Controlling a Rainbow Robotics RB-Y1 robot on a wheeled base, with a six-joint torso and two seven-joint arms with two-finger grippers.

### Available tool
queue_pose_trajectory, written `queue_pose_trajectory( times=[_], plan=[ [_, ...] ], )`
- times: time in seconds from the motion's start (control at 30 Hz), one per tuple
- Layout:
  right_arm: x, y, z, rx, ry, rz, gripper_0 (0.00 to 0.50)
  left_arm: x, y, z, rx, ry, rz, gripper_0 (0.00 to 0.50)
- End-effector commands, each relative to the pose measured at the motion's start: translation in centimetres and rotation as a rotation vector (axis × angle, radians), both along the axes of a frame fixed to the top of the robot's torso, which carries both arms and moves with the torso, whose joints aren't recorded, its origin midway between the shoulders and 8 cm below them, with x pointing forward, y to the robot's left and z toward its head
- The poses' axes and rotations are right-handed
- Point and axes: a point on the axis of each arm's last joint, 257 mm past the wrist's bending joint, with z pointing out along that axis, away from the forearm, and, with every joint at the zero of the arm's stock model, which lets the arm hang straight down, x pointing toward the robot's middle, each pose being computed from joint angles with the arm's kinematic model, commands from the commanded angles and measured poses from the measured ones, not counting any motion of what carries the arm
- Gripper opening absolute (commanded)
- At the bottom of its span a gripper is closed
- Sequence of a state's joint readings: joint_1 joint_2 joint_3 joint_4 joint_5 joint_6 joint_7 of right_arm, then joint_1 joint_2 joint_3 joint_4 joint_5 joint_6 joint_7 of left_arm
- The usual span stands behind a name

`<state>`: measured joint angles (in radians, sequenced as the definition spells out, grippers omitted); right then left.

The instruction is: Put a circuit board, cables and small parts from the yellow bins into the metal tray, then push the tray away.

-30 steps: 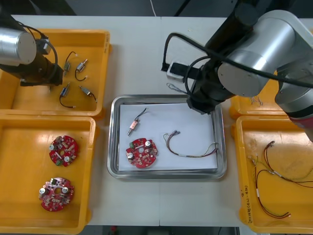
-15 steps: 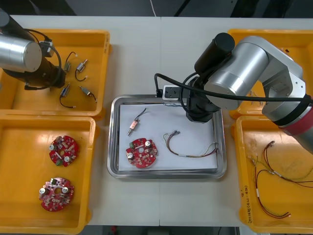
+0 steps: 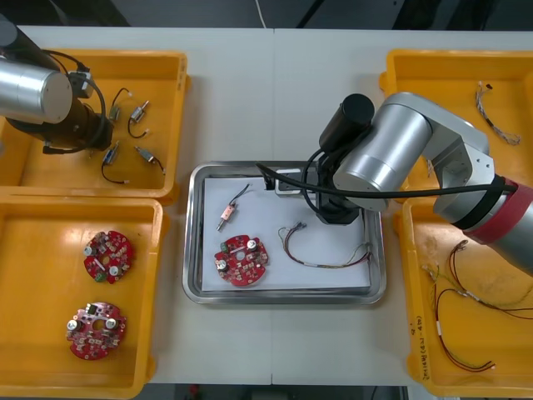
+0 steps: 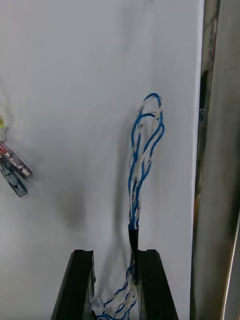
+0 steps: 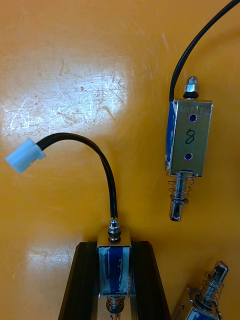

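My right gripper (image 4: pixel 114 256) hangs low over the tray (image 3: pixel 283 297) and is open around the blue and white cable (image 4: pixel 142 165), my two fingers standing apart by several times the cable's width. The cable's long axis runs straight out ahead of my fingertips, its looped end pointing away from me, and it lies over the white floor of the tray. It runs roughly parallel to the tray wall (image 4: pixel 216 150), which stands close beside it. That closeness is my main worry: I judge that if I drift toward the wall, the springy loops could ride up onto the rim and hang out of the tray. The loose tail bunched behind my fingertips might also catch on a pad and lift away with me when I rise. My left gripper (image 5: pixel 114 247) is down in a yellow bin (image 5: pixel 60 60), closed on a small metal part (image 5: pixel 114 265). Its black lead (image 5: pixel 102 160) curls away ahead of my fingers to a white plug. As I lift, that lead could drag the neighbouring part (image 5: pixel 187 145), which lies just beside it.
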<state>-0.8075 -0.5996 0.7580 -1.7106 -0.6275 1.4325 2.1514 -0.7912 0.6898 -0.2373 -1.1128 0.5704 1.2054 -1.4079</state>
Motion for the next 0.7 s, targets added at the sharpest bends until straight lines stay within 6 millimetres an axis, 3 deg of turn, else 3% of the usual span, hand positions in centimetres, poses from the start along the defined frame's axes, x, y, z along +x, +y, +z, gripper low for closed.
queue_pose_trajectory(
  times=[0.03, 0.07, 0.33, 0.7],
  plan=[
    [-1.2, 0.3, -0.6, -0.013, 0.037, 0.032, 0.439, -0.7, 2.4, -0.2, 0.090, 0.023, -0.062, 0.000],
    [-1.2, 0.3, -0.6, -0.014, 0.038, 0.032, 0.500, -0.7, 2.4, -0.2, 0.090, 0.024, -0.062, 0.000],
    [-0.8, 0.2, -0.1, -0.023, 0.010, 0.030, 0.500, -1.0, 3.1, 0.6, 0.068, 0.025, -0.054, 0.000],
    [-0.7, 0.5, 0.8, -0.044, -0.029, 0.045, 0.500, -3.5, 3.1, 3.6, 0.081, 0.094, -0.059, 0.000]
  ],
)
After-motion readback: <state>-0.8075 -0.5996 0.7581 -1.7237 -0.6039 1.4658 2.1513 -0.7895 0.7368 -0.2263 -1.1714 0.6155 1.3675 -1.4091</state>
